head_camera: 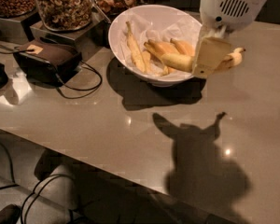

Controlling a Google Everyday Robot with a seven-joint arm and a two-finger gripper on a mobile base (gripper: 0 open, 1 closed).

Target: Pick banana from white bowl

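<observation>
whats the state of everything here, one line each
pincer: shut on the banana, above the bowl's right rim
banana: gripped, roughly level, one end sticking out past the rim
bowl: upright on the counter, paper-lined
other bananas: lying loose in the bowl
nut jars: upright, filled
black box: resting on the counter, cable attached

A glossy grey-brown counter (107,139) lies under dim warm light, with glints and dark shadows. Pale floor (18,171) shows at lower left, and the pincer (208,59) hangs at upper right.
</observation>
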